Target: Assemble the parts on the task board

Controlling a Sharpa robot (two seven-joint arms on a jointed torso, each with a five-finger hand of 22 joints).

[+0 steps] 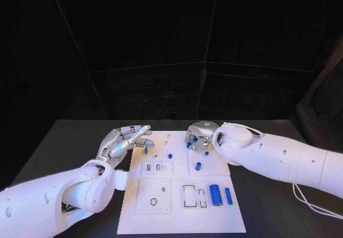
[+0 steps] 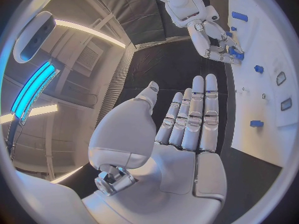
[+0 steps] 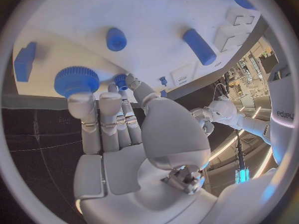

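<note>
From the head view, we see the board (image 1: 182, 198) lying mid-surface (image 1: 71, 144). Our right hand (image 1: 201, 135) hovers over its 1 o'clock corner, with blue showing beneath the fingers. Our left hand (image 1: 127, 140) sits at the board's 11 o'clock edge, fingers apart and holding nothing. A blue cylinder (image 1: 215, 192) and a slimmer blue bar (image 1: 229, 196) lie loose at about 4 o'clock on the board, beside empty slots (image 1: 189, 196).

From the left wrist, our left hand (image 2: 187, 129) is flat, fingers straight and together, empty, just off the board's edge (image 2: 261, 114). Beyond it, our right hand (image 2: 215, 42) reaches onto blue parts.

From the right wrist, our fingertips (image 3: 84, 102) touch a ribbed blue knob (image 3: 76, 80) and a smaller blue peg (image 3: 120, 80); we cannot tell whether either is truly gripped. A blue cap (image 3: 116, 39) and a blue cylinder (image 3: 199, 46) sit farther on.

The risk, we judge, is that a glancing contact tilts the knob in its seat or nudges the small peg aside, since the fingers crowd both at once.
</note>
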